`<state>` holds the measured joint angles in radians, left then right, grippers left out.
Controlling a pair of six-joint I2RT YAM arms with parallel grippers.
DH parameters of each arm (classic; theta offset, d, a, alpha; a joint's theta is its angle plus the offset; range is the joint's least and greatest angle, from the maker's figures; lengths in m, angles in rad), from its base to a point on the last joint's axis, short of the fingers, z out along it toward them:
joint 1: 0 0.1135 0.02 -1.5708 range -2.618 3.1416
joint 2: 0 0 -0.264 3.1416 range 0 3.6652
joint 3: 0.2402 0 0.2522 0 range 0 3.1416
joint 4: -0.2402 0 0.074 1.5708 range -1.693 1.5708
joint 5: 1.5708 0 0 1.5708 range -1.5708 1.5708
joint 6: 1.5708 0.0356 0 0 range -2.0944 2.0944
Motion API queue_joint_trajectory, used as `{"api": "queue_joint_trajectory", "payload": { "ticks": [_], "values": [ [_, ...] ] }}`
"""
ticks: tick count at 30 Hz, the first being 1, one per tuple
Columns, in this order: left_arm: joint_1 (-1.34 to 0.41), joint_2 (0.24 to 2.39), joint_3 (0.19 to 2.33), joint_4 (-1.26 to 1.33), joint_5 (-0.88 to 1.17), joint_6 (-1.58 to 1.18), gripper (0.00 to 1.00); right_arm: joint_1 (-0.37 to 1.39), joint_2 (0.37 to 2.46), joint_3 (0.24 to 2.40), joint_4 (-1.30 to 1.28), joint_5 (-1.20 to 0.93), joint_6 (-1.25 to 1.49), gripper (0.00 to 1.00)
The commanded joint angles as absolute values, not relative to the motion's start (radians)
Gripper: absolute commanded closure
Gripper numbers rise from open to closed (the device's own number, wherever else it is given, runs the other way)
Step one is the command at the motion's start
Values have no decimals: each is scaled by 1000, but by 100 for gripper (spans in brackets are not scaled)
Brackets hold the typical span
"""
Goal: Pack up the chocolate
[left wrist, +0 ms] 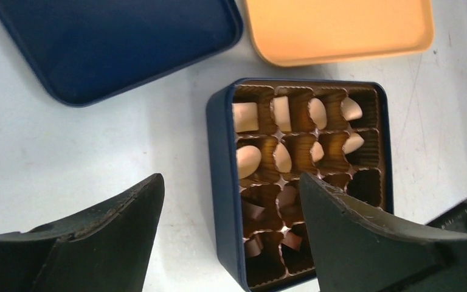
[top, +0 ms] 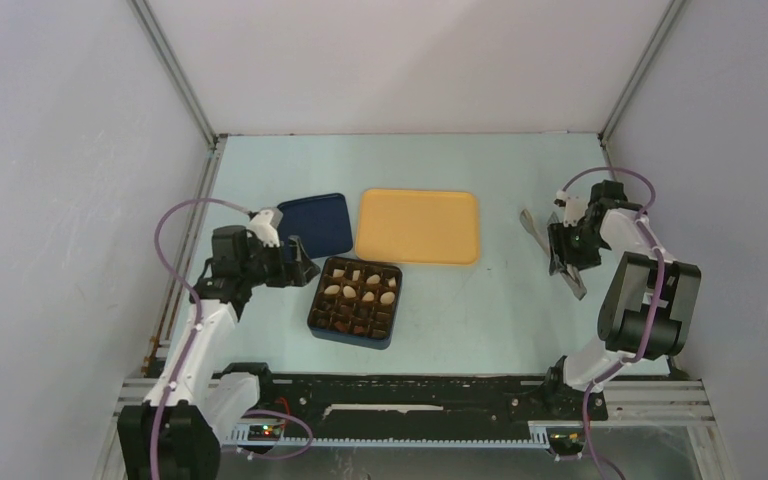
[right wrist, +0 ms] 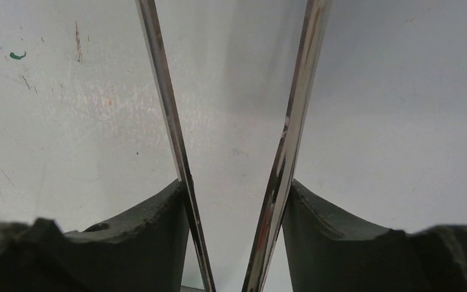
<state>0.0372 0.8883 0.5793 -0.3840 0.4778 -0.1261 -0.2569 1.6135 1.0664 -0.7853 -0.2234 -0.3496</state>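
The dark blue box point(top: 315, 318) holds the chocolate in a brown gridded insert. Cream-white pieces point(left wrist: 249, 159) fill its far rows and dark brown pieces point(left wrist: 289, 196) lie in the near ones. My left gripper point(top: 300, 262) hangs open over the box's left wall point(left wrist: 222, 182), one finger outside it and one above the insert, holding nothing. At the table's right side my right gripper point(top: 565, 250) presses both fingers against the two spread arms of metal tongs point(right wrist: 164, 103), low over the bare table. The tongs' far end point(top: 532, 225) sticks out past the gripper.
The box's dark blue lid point(top: 315, 225) lies upside down behind the left gripper. An orange-yellow tray point(top: 418, 226) lies beside it, behind the box. Grey walls close in the table on the left, right and back.
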Motion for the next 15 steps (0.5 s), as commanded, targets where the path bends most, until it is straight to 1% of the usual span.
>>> {"api": "queue_joint_trajectory", "payload": {
  "ticks": [1, 2, 3, 4, 5, 7, 8, 10, 13, 15],
  "values": [
    [-39, 932, 683, -394, 488, -84, 15, -268, 1565, 1069, -779, -222, -350, 44],
    [-52, 937, 690, -396, 483, -79, 14, -270, 1559, 1069, -783, -221, -350, 41],
    [-61, 941, 694, -397, 479, -74, 14, -271, 1554, 1069, -786, -221, -351, 31],
    [-67, 941, 697, -399, 474, -69, 14, -271, 1548, 1069, -788, -221, -351, 26],
    [-70, 941, 698, -401, 470, -65, 13, -272, 1543, 1069, -789, -219, -350, 23],
    [-71, 935, 694, -403, 462, -59, 13, -272, 1532, 1069, -791, -220, -347, 22],
    [-72, 931, 691, -404, 452, -52, 12, -272, 1526, 1069, -791, -222, -344, 17],
    [-71, 914, 688, -408, 427, -39, 12, -269, 1510, 1069, -793, -233, -338, 15],
    [-71, 884, 685, -417, 380, 10, 11, -243, 1469, 1069, -795, -294, -342, 2],
    [-71, 884, 696, -440, 357, 72, 10, -190, 1425, 1069, -798, -362, -368, 1]
  ]
}}
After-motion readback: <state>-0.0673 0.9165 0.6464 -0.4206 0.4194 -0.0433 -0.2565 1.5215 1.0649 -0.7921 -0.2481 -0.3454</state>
